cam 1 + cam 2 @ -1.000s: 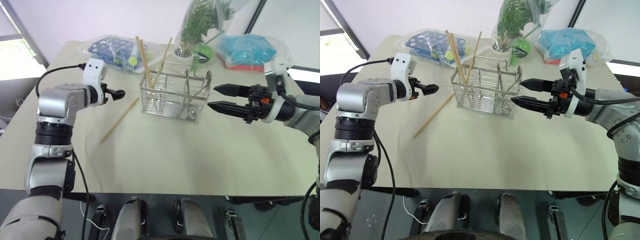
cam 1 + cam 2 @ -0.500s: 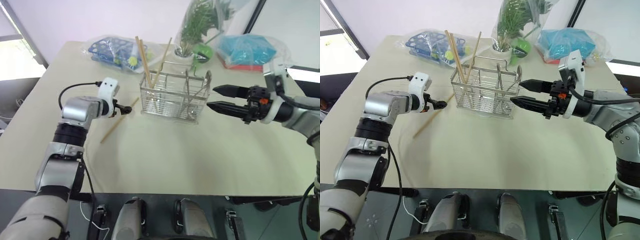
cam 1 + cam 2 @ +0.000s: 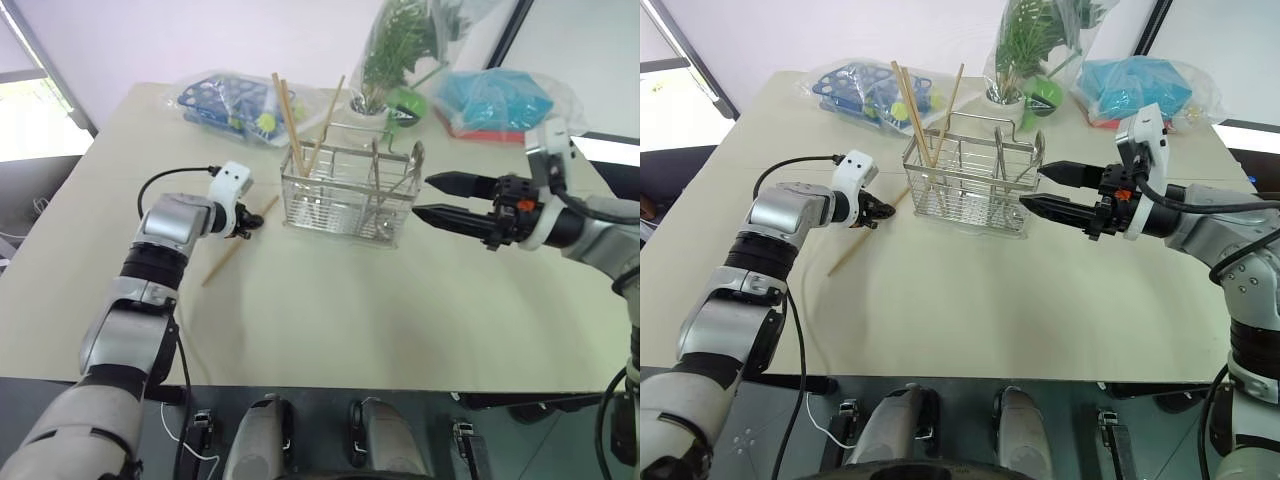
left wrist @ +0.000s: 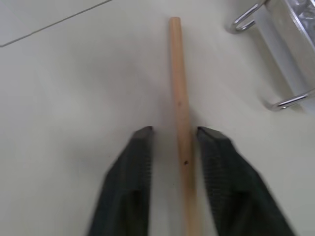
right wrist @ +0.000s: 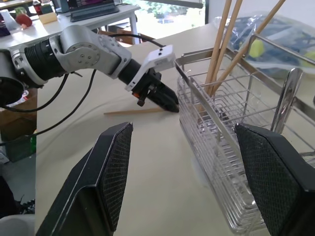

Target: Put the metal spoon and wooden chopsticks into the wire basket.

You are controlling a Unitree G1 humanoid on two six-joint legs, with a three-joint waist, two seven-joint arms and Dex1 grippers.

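Left gripper closing around a loose wooden chopstick lying on the table just left of the wire basket. Three wooden chopsticks and the metal spoon stand inside the basket. Right gripper, fingers apart, hovers right of the basket.

The left gripper bears down on a chopstick lying just beside the wire basket

The metal spoon seems to stand in the wire basket, its bowl obscured.
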